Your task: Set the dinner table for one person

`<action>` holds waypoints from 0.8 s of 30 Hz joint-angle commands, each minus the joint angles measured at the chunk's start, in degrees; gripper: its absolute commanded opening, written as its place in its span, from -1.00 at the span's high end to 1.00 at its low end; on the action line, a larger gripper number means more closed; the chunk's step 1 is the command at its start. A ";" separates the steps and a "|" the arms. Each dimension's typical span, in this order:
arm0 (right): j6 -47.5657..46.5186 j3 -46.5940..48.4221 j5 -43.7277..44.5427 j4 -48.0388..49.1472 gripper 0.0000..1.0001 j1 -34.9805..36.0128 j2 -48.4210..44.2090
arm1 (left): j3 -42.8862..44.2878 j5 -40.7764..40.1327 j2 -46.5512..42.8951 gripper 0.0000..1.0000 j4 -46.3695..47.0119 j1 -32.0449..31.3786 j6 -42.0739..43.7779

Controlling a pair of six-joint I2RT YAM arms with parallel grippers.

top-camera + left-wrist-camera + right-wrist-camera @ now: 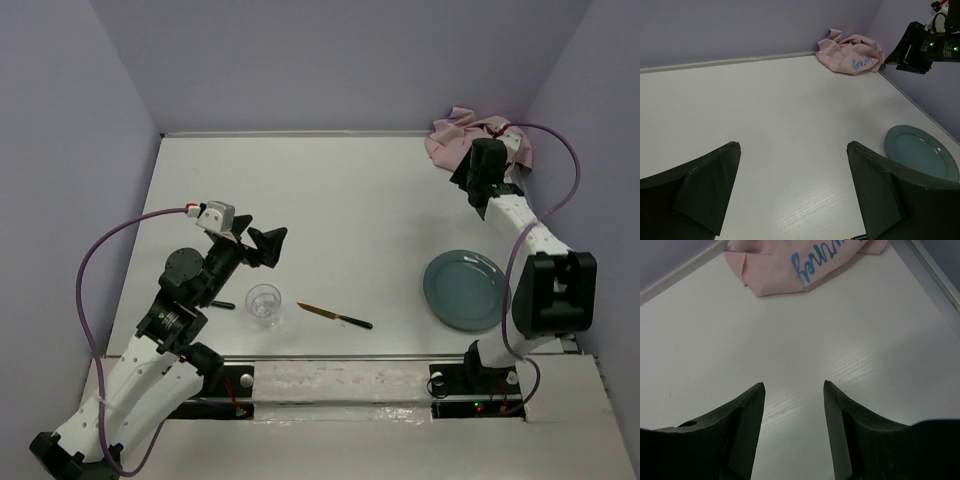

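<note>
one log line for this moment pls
left gripper open, empty | right gripper open, facing pink cloth | dinner table: plate right, glass and knife near edge

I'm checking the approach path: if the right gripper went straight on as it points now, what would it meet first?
Probably the pink cloth, bunched in the far right corner. It lies straight ahead of the open right gripper, with only bare dinner table between them; its height is unclear.

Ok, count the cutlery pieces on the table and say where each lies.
1 for certain: the knife, between the glass and the plate. A dark handle beside the left arm may be a second, mostly hidden.
</note>
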 commanded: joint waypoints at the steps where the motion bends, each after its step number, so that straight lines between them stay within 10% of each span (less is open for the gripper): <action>1: 0.36 9.21 1.76 7.95 -0.12 -3.51 12.50 | 2.83 -3.32 1.01 -0.98 1.34 -0.38 0.79; 17: 2.45 51.84 -5.08 -3.36 -0.61 -7.38 53.63 | 3.19 -3.77 5.67 -0.82 1.51 1.37 1.67; 20: 3.95 59.05 -6.93 -6.01 -0.39 -7.91 57.78 | 3.27 -3.50 6.37 -0.76 1.60 1.55 1.67; 22: 4.75 59.77 -7.45 -6.20 0.59 -7.91 58.49 | 3.19 -3.32 6.46 -0.68 1.60 1.81 1.67; 24: 4.84 56.54 -9.12 -2.36 0.94 -7.91 56.66 | 3.19 -3.33 6.55 -0.62 1.69 2.08 1.59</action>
